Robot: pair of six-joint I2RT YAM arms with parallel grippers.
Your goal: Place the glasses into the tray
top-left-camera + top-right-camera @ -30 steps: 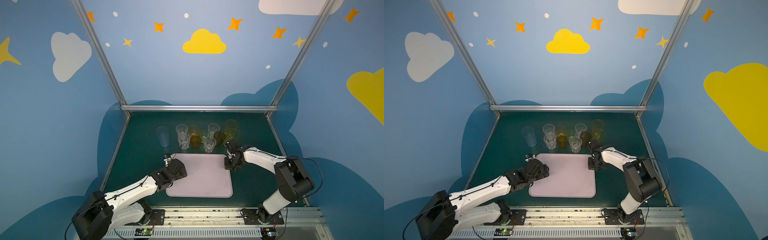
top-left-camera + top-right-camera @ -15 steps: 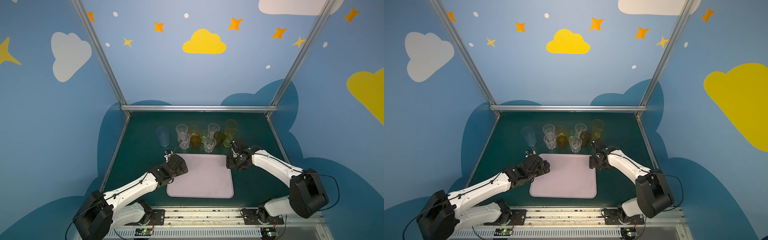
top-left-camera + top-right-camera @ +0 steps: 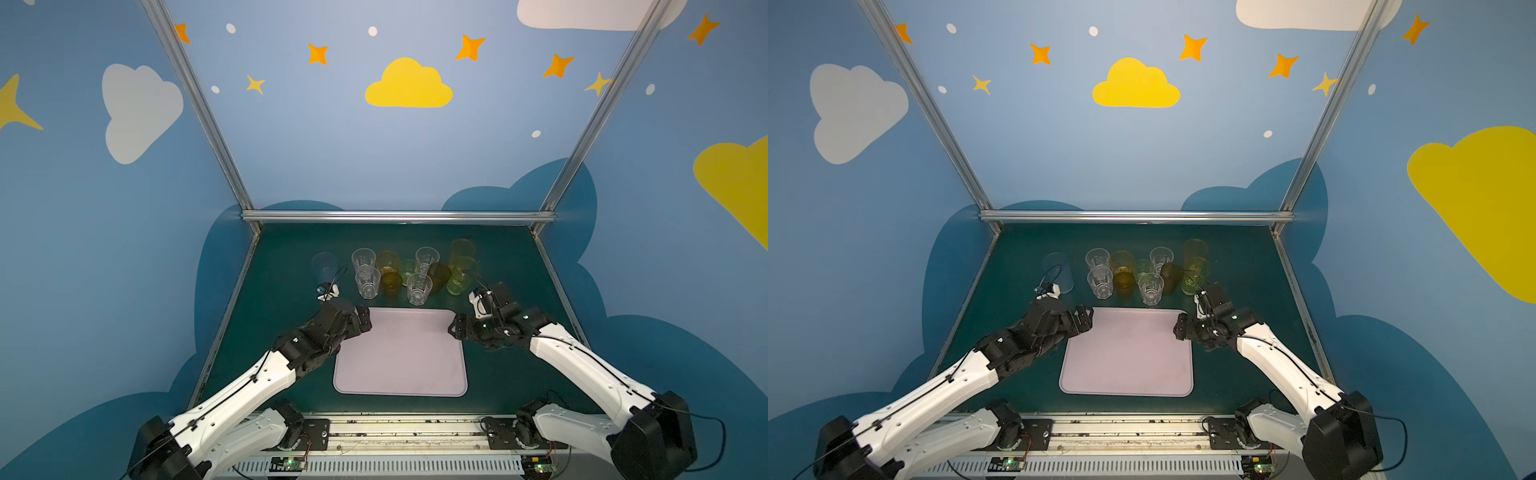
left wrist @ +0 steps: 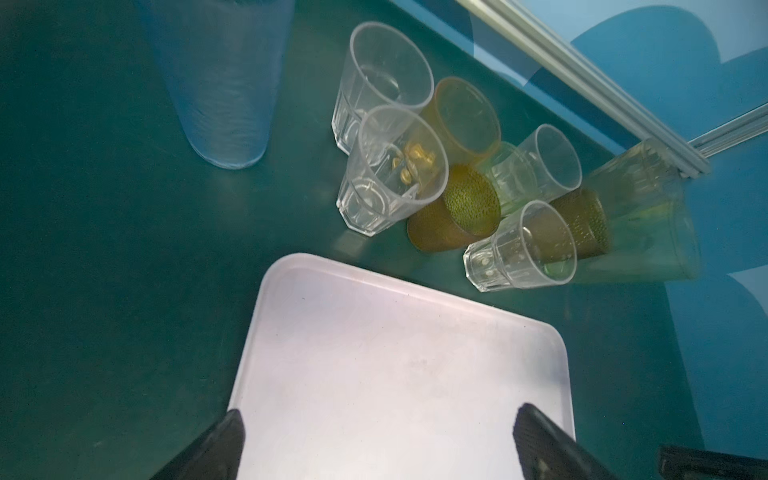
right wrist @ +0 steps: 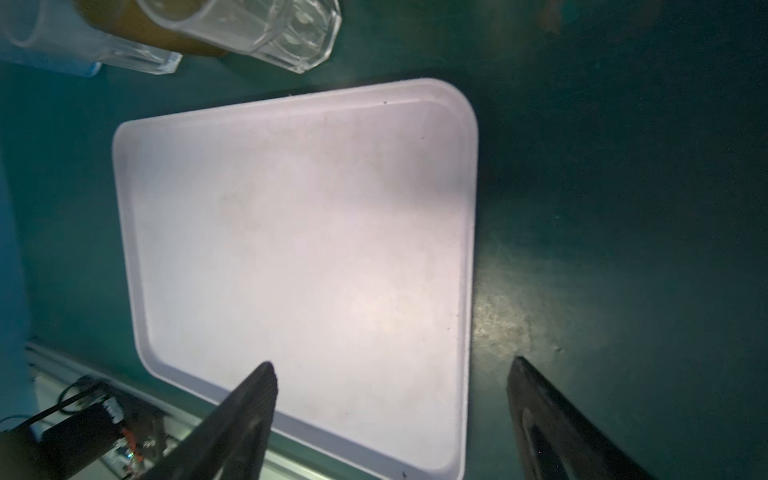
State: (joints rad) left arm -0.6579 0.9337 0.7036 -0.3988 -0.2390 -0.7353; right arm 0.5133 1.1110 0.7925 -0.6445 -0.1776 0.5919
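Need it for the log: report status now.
Left gripper open, empty. Right gripper open, empty. Tray bare; glasses bunched behind it, except the blue one apart at the left. Tight neighbours crowd most grasps.

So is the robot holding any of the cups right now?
Nothing is held. The left gripper and right gripper are both open and empty by the tray, away from the glasses.

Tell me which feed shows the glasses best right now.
Both top views: sharp, evenly lit, but the glasses look faint. Left wrist: glasses crisp, tray washed out. Right wrist: tray blown out, sheen on the mat, glasses cropped at the edge.
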